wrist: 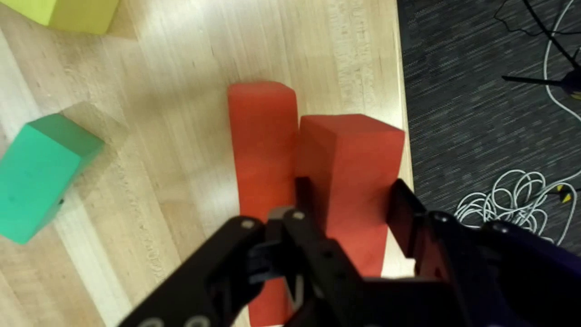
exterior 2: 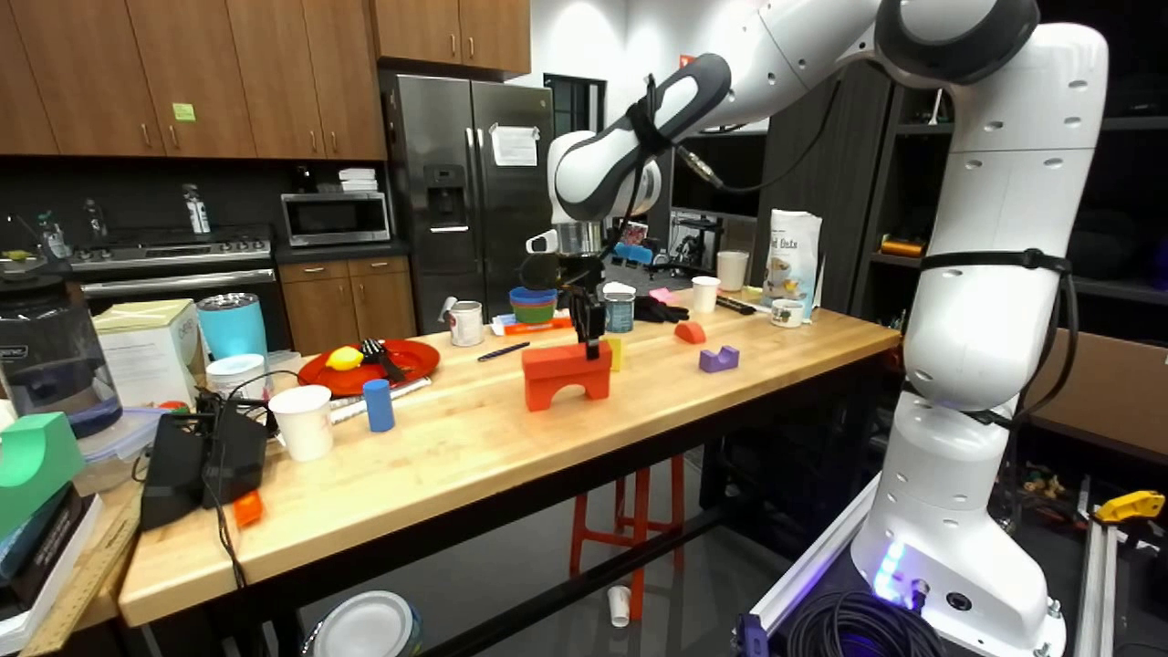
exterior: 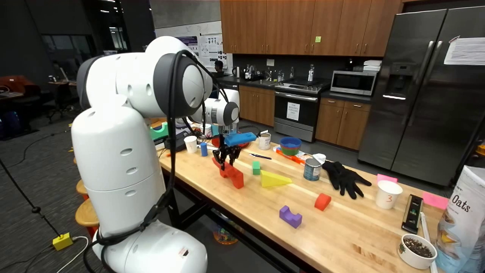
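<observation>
Wooden cabinets [exterior: 290,28] line the kitchen, well beyond a long bench [exterior: 341,235]. Over it hangs the black tool [wrist: 354,200], clasping one red block [wrist: 367,177] from both sides. That piece is right alongside a second red block [wrist: 265,145] (whether the two touch, I cannot tell). Near the second red block lies a yellow wedge [exterior: 274,179], well apart from it sits a purple cradle-shaped piece [exterior: 290,218], and a small green block [wrist: 38,177] is near it, on the side away from the held one.
</observation>
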Motion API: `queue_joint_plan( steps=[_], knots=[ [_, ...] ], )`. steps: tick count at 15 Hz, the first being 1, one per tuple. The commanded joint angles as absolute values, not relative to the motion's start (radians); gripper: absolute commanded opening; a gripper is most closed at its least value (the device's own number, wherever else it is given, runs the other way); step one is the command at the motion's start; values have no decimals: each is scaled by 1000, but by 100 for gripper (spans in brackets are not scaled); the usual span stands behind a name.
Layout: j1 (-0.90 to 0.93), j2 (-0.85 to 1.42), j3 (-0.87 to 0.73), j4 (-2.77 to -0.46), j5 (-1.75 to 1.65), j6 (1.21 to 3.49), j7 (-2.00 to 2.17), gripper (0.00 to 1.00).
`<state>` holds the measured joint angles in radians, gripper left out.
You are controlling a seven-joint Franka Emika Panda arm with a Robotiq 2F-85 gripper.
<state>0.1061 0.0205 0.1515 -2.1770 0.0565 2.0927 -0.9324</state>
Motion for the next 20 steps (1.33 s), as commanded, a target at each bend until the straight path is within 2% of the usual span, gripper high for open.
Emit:
queue_joint_plan(
  steps=[1, 9, 15, 16, 20],
  knots=[
    [112, -40, 142, -2233, 34, 2136, -916, 18],
    [130, -194, 137, -2311, -63, 2124, -822, 18],
    [140, -141, 54, -2259, 289, 1996, -1116, 18],
    [134, -154, 83, -2276, 212, 2033, -1034, 43],
    [129, -142, 64, -2274, 270, 2015, -1099, 43]
  ],
)
